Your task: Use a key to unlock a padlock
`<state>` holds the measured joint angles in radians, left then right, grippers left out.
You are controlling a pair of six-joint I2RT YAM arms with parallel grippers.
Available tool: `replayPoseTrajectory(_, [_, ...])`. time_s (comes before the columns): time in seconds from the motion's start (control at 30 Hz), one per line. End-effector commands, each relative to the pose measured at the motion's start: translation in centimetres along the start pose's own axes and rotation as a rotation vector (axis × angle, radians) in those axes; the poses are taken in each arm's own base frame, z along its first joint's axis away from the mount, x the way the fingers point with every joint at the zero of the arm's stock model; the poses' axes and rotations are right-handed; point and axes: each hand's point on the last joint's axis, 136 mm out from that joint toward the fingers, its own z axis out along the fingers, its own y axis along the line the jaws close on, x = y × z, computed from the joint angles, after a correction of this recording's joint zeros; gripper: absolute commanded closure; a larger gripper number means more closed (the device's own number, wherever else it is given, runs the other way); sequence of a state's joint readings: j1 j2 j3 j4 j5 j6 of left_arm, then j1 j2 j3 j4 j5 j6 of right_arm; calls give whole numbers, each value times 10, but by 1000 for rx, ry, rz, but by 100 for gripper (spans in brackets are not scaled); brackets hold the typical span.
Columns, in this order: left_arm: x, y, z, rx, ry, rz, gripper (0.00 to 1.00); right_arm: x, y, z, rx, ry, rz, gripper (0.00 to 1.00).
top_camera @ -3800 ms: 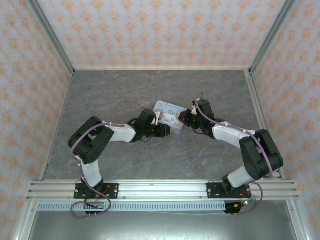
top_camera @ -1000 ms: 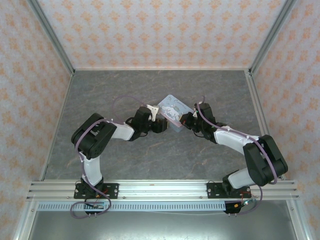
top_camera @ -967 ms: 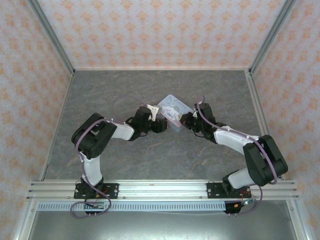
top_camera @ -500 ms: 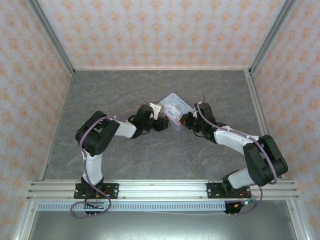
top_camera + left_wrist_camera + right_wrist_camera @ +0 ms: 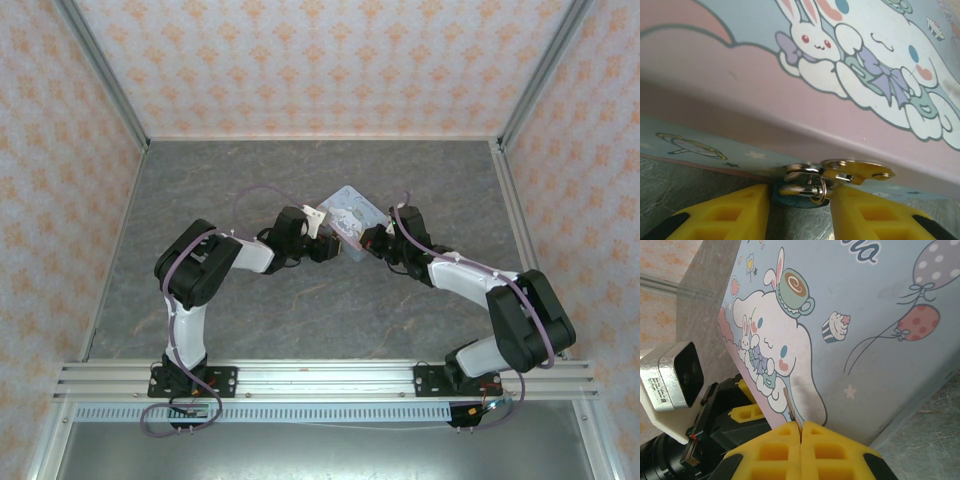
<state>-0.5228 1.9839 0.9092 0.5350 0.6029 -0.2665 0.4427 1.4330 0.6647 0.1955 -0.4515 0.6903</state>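
Grey marbled worktop [image 5: 250, 170]; pastel-blue rectangular cartoon tin [image 5: 352, 218] at mid-worktop, lying flat, turned at an angle.
Left jaws at the tin's left side, narrow, either side of the tiny dark teal padlock [image 5: 797, 198] hanging at the tin's clasp. Right jaws at its right side, pinched shut on the slim yellowish metal key [image 5: 788, 401], tip over the lid.

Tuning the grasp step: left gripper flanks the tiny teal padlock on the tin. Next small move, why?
Probably close the left gripper on the tiny dark teal padlock. Its yellow fingers sit either side of it at the edge of the pastel cartoon tin, contact unclear; the shut right gripper pinches the slim yellowish key and needs a steady lock.
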Motion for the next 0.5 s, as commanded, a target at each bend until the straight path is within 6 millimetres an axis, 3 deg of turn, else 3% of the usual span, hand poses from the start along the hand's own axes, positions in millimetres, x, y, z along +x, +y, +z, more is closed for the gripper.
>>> replayPoseTrajectory(0.0, [27,-11,8,51,98,-31,60,2,-3,0,19,1,-17,100])
replayPoseTrajectory(0.3, [27,-6,15,27,87,-56,60,2,-3,0,15,-2,-13,100])
replayPoseTrajectory(0.47, [28,-8,20,22,102,-50,67,1,-1,-1,10,-6,-14,100])
